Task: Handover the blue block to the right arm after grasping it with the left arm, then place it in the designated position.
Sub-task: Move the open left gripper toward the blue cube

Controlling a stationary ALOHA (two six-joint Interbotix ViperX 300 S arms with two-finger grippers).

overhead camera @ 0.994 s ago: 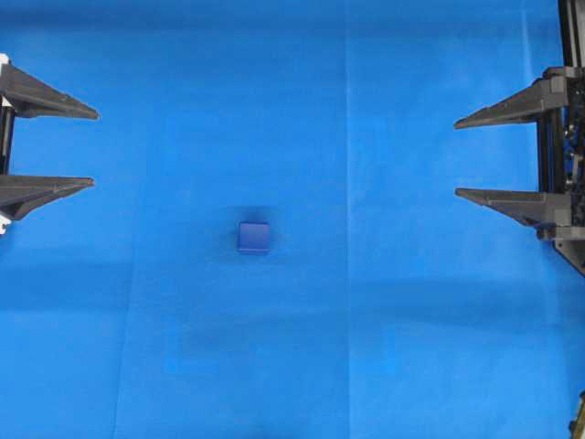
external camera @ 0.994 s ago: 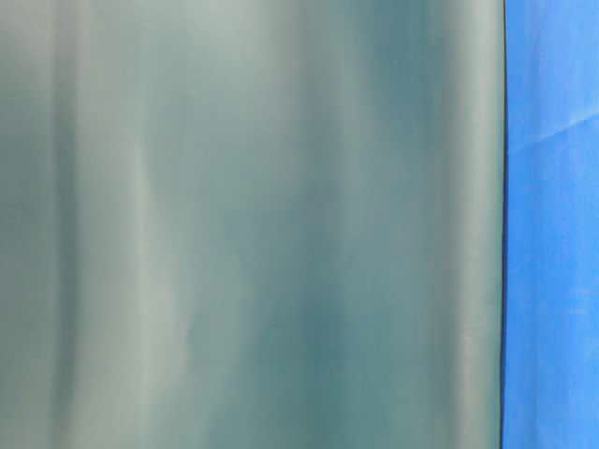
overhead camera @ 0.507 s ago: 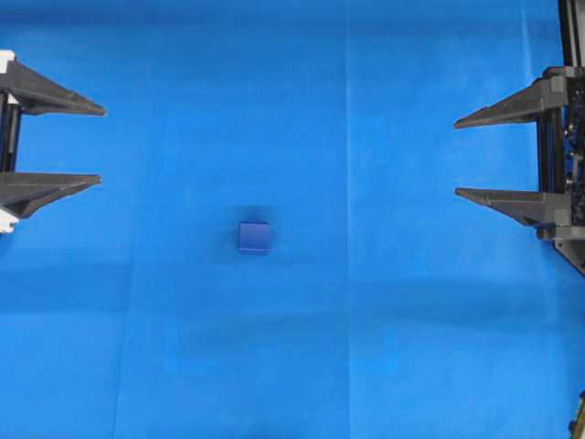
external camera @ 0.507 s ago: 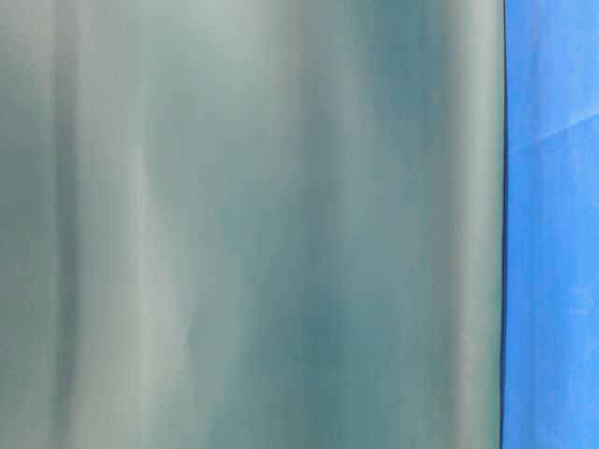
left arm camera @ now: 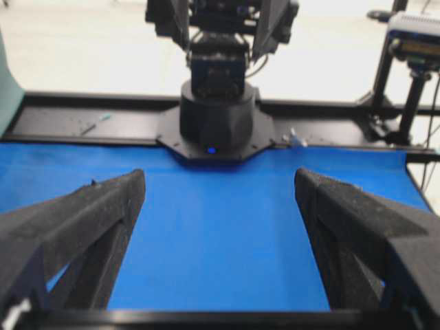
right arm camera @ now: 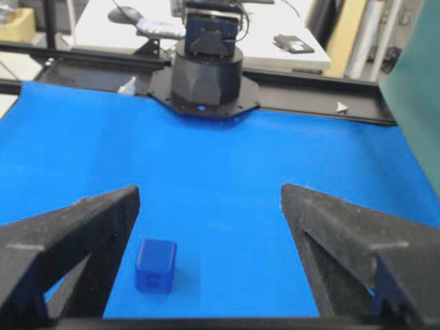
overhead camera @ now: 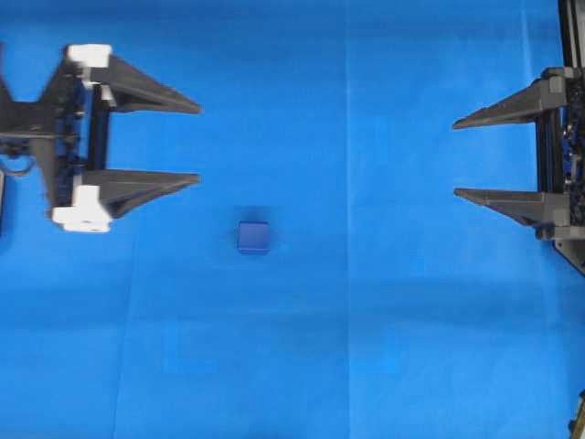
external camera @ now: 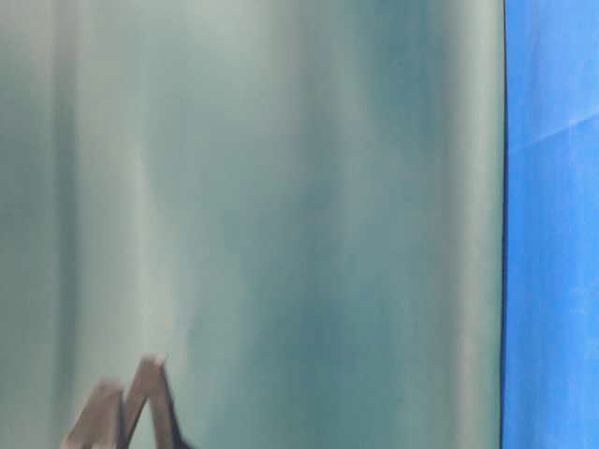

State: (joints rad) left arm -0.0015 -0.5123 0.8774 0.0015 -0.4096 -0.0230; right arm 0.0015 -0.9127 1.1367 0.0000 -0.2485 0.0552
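Blue block (overhead camera: 253, 237) lies beyond the open left hand (overhead camera: 198, 143).

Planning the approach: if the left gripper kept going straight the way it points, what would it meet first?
Probably nothing soon: the left gripper points across bare cloth, and the block lies off its line. Far ahead stands the right gripper.

Bare cloth (overhead camera: 366, 347) all around blue block (overhead camera: 253, 237).

Dark-blue block (overhead camera: 253, 237) flat on cloth
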